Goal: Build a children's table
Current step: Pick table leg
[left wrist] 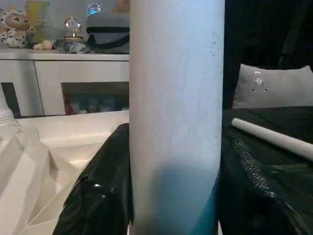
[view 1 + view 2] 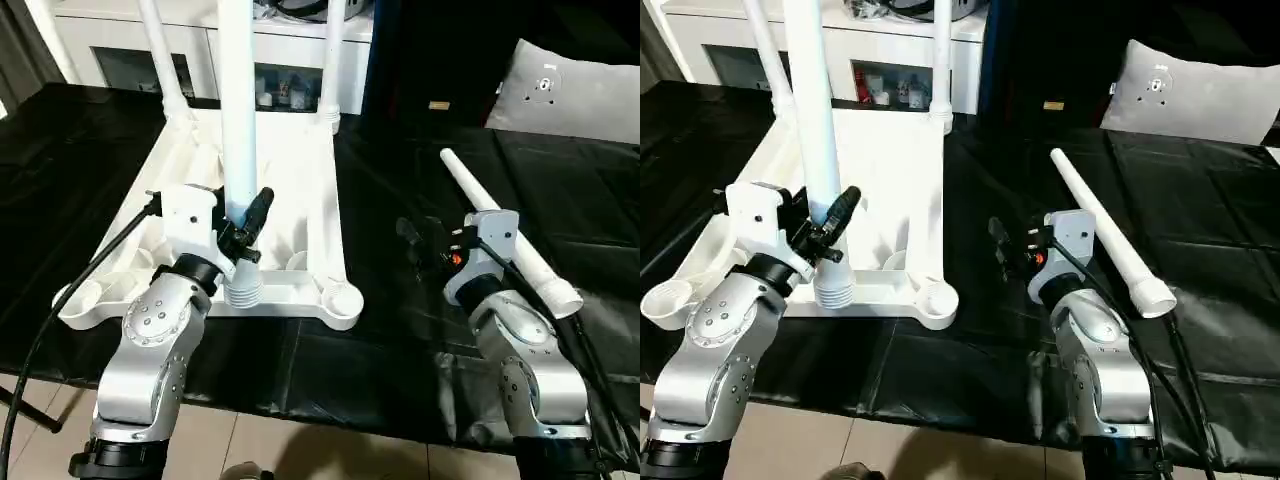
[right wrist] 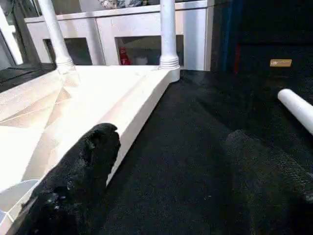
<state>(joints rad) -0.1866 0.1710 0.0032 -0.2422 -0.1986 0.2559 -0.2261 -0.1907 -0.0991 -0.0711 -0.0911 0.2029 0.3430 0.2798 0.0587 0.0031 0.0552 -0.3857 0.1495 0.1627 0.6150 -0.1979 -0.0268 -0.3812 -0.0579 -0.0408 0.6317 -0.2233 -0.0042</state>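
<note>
A black cloth (image 2: 400, 340) covers the work surface, with pale floor tiles (image 2: 300, 450) at 6 o'clock below its near edge. At 12 o'clock stands a white cabinet (image 2: 290, 60) with open niches, and at 2 o'clock a grey cushion (image 2: 575, 95) lies on the dark cover. The white table top (image 2: 290, 190) rests upside down at 10 o'clock, ribs up, with two legs (image 2: 160, 50) standing upright in its far corner sockets. The left gripper (image 2: 238, 225) pinches a third leg (image 2: 237, 110) upright between its black fingers (image 2: 258, 215), the leg's ribbed end hanging over the near rim of the top. The fourth leg (image 2: 505, 230) lies flat on the cloth at 3 o'clock, just beside the right gripper (image 2: 425, 245), whose fingers are spread wide with nothing between them. The left wrist view adds ornaments (image 1: 14, 27) and a glass piece on the cabinet top; the right wrist view shows the ringed collar (image 3: 169, 62) where a far leg enters its socket.
</note>
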